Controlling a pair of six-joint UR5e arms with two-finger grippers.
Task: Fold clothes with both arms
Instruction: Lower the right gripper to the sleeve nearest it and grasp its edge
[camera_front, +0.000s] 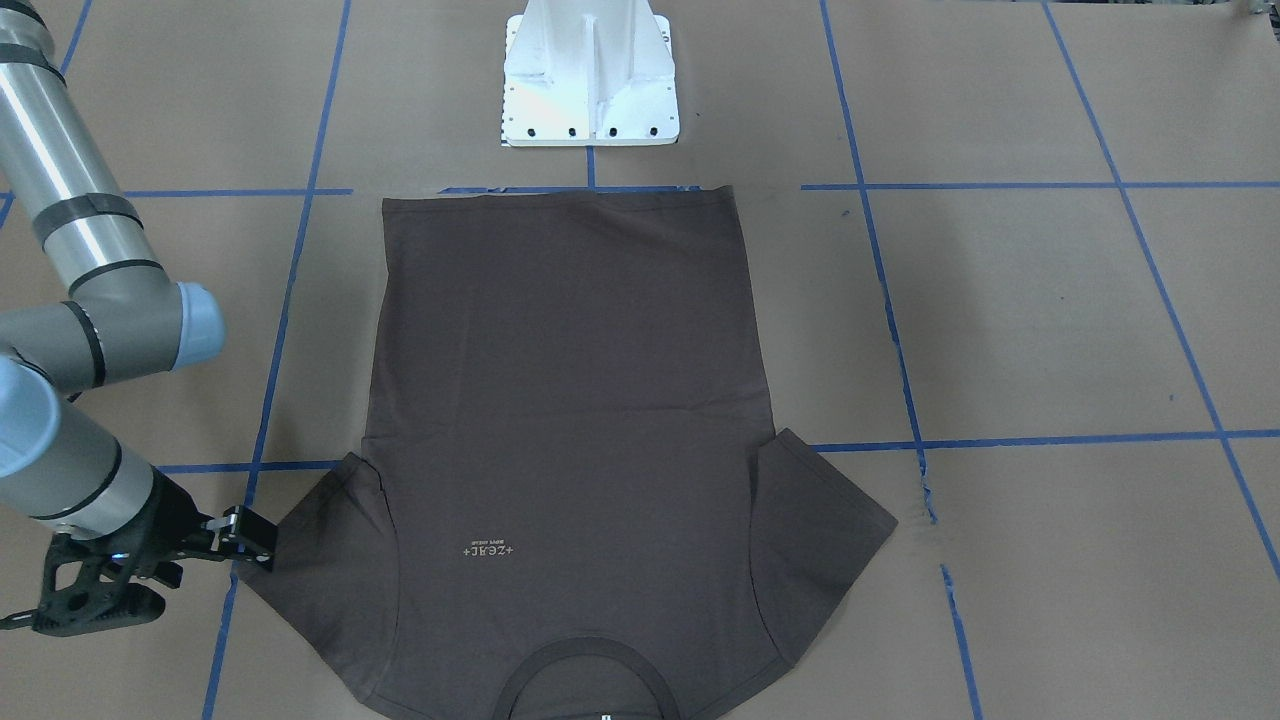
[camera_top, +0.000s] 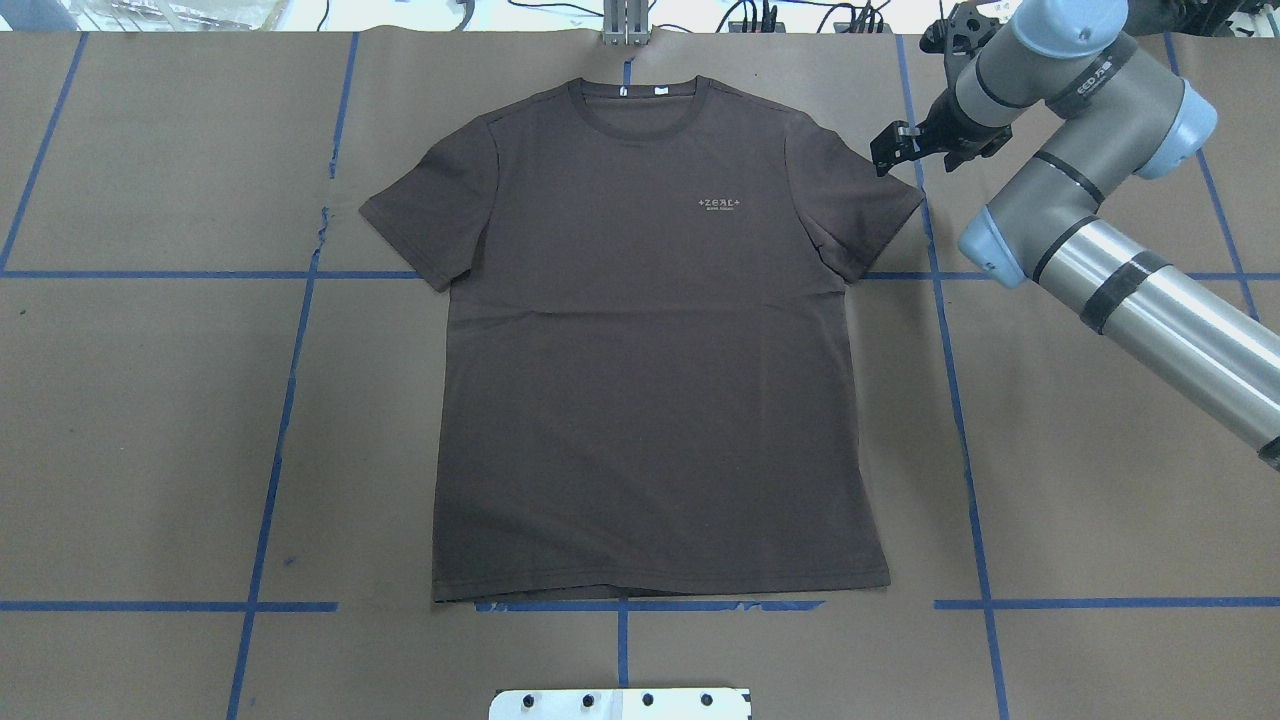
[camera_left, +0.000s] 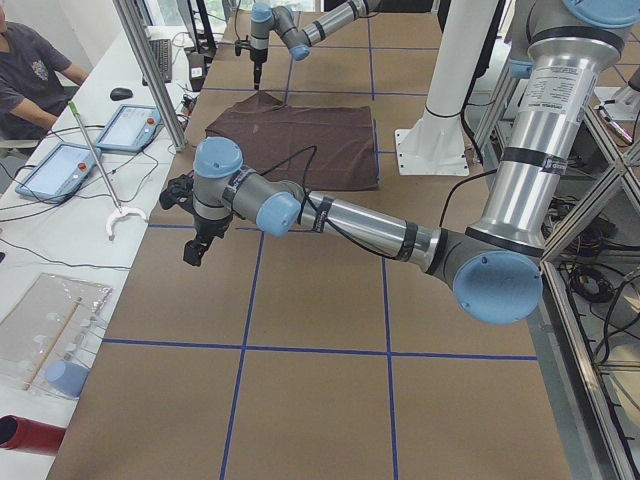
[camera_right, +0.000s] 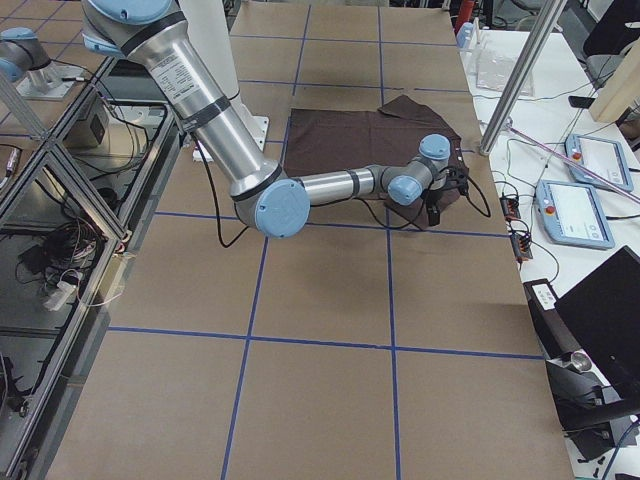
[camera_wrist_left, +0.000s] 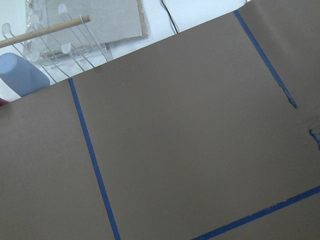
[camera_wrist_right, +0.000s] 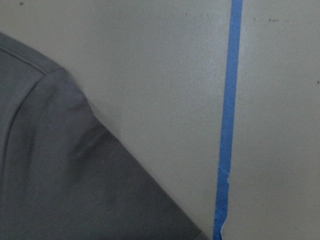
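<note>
The dark grey-brown T-shirt (camera_top: 650, 380) lies flat and face up on the brown table, collar at the far side from the robot's base; it also shows in the front view (camera_front: 570, 380). My right gripper (camera_top: 893, 150) hovers low just beyond the shirt's right sleeve tip, also seen from the front (camera_front: 250, 538); its jaws are fully open and empty. The right wrist view shows that sleeve's edge (camera_wrist_right: 60, 170). My left gripper (camera_left: 195, 245) hangs over bare table, far from the shirt, and I cannot tell whether it is open.
The white pedestal base (camera_front: 590, 80) stands by the shirt's hem. Blue tape lines (camera_top: 290, 400) grid the paper. An operator (camera_left: 30, 70) and tablets (camera_left: 60, 165) are beyond the far edge. A clear rack with a wooden stick (camera_wrist_left: 60, 35) is near the left arm.
</note>
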